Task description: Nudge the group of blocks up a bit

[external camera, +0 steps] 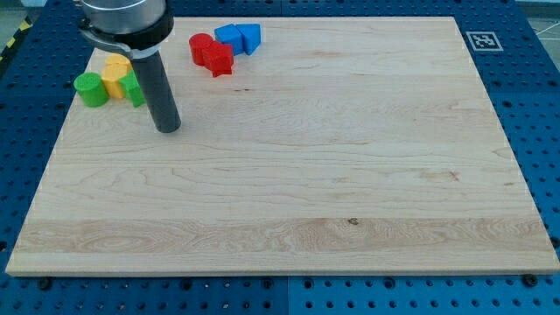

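A cluster of blocks sits at the view's top left: a green round block (90, 89), a yellow block (115, 74) and a second green block (133, 88) partly hidden behind the rod. A second cluster lies further right near the top edge: a red round block (201, 46), a red star-like block (218, 59), a blue block (230, 37) and a blue wedge-like block (249, 38). My tip (168, 128) rests on the wooden board (289, 157), just below and right of the green and yellow cluster, apart from it.
The board lies on a blue perforated table (538, 105). A fiducial marker (482, 40) sits at the board's top right corner. The arm's dark body (122, 19) hangs over the top left corner.
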Controlling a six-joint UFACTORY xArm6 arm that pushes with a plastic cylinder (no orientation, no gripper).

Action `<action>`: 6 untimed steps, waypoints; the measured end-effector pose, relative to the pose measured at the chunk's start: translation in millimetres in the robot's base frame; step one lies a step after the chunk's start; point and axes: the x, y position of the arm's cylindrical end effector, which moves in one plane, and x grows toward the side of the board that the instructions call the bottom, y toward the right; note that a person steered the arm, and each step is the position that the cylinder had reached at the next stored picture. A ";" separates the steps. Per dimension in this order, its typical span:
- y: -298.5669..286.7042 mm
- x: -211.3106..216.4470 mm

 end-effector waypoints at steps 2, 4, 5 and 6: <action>-62.5 24.1; -132.2 9.7; -148.4 4.9; -148.7 -7.5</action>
